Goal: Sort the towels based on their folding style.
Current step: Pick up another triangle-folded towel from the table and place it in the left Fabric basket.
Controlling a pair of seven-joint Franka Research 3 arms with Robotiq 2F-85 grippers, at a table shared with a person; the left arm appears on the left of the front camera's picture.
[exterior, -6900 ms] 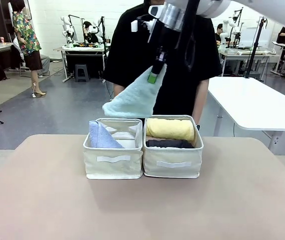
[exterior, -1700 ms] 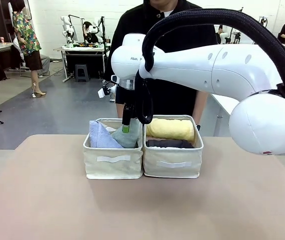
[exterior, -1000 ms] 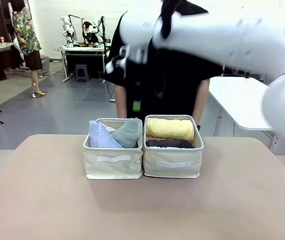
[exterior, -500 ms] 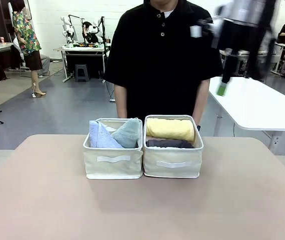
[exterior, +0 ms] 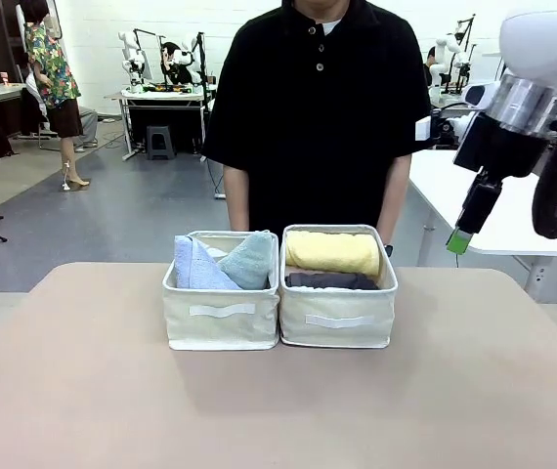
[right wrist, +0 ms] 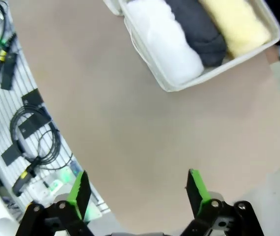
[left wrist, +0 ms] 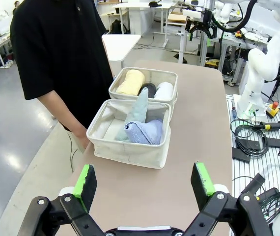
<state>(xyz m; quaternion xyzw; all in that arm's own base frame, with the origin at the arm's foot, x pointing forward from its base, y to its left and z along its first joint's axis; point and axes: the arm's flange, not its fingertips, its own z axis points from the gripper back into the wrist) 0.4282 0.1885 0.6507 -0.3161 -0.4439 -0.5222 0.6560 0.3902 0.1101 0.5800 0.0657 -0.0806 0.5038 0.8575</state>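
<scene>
Towels, folded wedges: lavender-blue towel (exterior: 196,266) and pale teal towel (exterior: 248,260), both in left bin (exterior: 222,324), well off from the right end effector.
Towels, rolled: yellow towel (exterior: 332,251), dark grey towel (exterior: 331,280), white towel (right wrist: 164,41), side by side in right bin (exterior: 338,320).
Bins: touching, mid tabletop (exterior: 278,401).
Right end effector (exterior: 460,239): spread, empty, raised beside the right bin.
Left end effector (left wrist: 145,181): spread, empty, above the tabletop well away from the left bin.

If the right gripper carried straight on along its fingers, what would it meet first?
Probably the bare tan tabletop: the open right gripper points at it, short of the beige fabric bin of rolled towels. Depth is uncertain.
</scene>
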